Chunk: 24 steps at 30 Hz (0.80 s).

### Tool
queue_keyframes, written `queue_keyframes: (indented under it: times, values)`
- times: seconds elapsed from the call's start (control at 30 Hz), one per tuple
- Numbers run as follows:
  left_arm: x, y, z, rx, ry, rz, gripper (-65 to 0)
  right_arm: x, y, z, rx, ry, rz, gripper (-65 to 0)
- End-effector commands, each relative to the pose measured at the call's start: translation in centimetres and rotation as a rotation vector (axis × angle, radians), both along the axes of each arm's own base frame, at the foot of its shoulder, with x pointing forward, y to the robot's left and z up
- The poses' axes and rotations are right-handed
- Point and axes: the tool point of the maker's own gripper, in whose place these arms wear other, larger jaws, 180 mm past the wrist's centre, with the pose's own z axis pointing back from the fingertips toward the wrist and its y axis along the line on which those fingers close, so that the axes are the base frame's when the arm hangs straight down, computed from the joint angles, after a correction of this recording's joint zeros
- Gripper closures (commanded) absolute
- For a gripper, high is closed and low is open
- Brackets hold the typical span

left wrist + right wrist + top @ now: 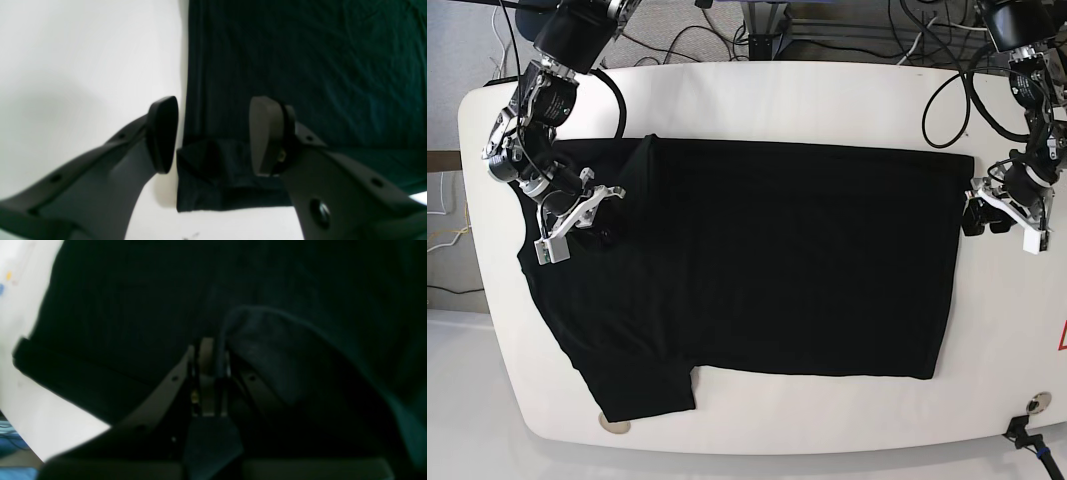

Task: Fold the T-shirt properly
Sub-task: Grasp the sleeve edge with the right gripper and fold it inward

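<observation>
The black T-shirt (777,260) lies spread flat on the white table (827,90), with one sleeve (647,385) at the near left. My right gripper (210,351) is shut on a raised fold of the T-shirt (267,340) and appears at the shirt's left end in the base view (607,205). My left gripper (213,113) is open and hovers over the shirt's edge (206,173), one finger (163,133) over bare table and the other (267,133) over cloth. In the base view the left gripper (977,215) sits at the shirt's right edge.
Cables (947,90) trail over the table's far edge. A round hole (612,426) sits near the front left edge, a black cable end (1027,440) at the front right corner, and a red mark (1061,336) at the right edge.
</observation>
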Motion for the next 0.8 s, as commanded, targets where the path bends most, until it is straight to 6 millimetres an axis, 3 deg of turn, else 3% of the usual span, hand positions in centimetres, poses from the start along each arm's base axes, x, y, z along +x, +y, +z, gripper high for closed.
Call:
queue_keyframes:
  times: [0.0,0.17,0.37,0.57,0.67,0.77]
  values:
    - [0.9,0.7,1.6,0.036,-0.049,0.0,-32.4,2.3,-0.3,1.5,0.048,-0.067,-0.02,0.0]
    - [0.8,1.0,1.3,0.067,-0.037,0.005,-32.4,5.3,0.1,1.5,0.134,-0.064,-0.03,0.0]
    - [0.8,1.0,1.4,0.068,-0.038,0.004,-32.4,8.0,-0.5,3.6,0.193,-0.162,-0.084,0.0]
    - [0.8,1.0,1.4,0.068,-0.04,0.004,-32.4,8.9,-1.9,2.2,0.244,-0.147,-0.137,0.0]
    - [0.8,1.0,1.4,0.068,-0.04,0.004,-32.4,9.0,-3.1,1.7,0.165,-0.148,-0.162,-0.5]
    - [0.8,1.0,1.4,0.068,-0.04,0.004,-32.4,9.6,-3.6,1.4,0.083,-0.132,-0.159,-15.7]
